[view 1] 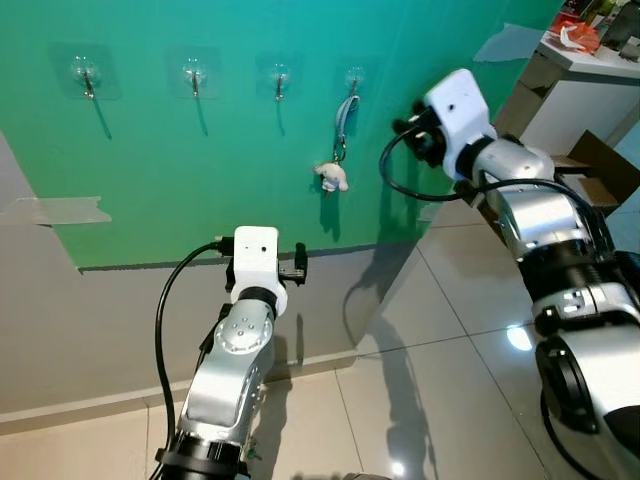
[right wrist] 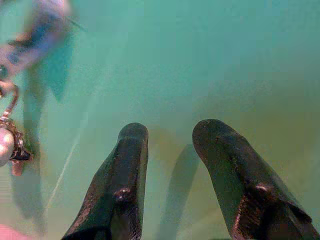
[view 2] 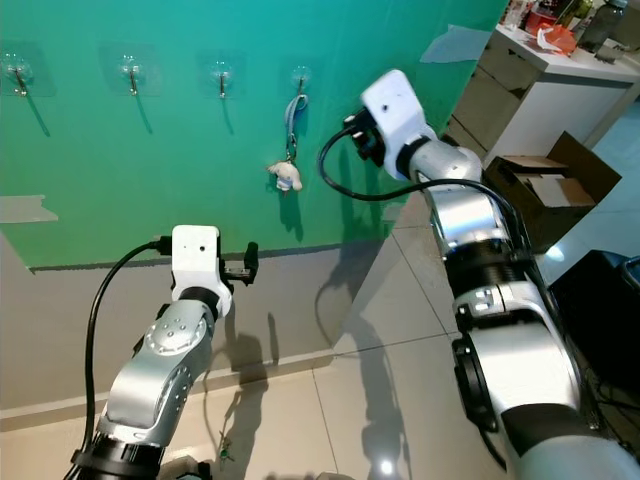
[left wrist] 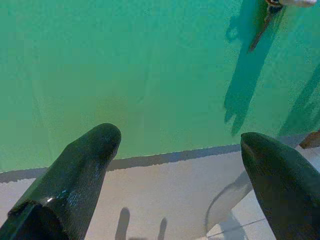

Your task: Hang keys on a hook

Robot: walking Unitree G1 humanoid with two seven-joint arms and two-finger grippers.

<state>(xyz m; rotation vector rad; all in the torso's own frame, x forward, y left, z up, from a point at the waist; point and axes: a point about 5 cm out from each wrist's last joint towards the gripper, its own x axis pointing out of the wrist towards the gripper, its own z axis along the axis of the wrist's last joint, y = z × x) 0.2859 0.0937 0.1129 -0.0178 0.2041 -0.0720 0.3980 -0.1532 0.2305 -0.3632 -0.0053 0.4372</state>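
The keys are seen hanging from the hook, light and dangly; the strap seems best for gripping. The right gripper is parted, empty.

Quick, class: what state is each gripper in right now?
Left gripper: open, holding nothing.
Right gripper: open, holding nothing, beside the hung keys.

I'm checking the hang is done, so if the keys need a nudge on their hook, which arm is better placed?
Probably the right: the right gripper is raised beside the keys on the rightmost hook, fingers open. The left gripper sits lower, below them.
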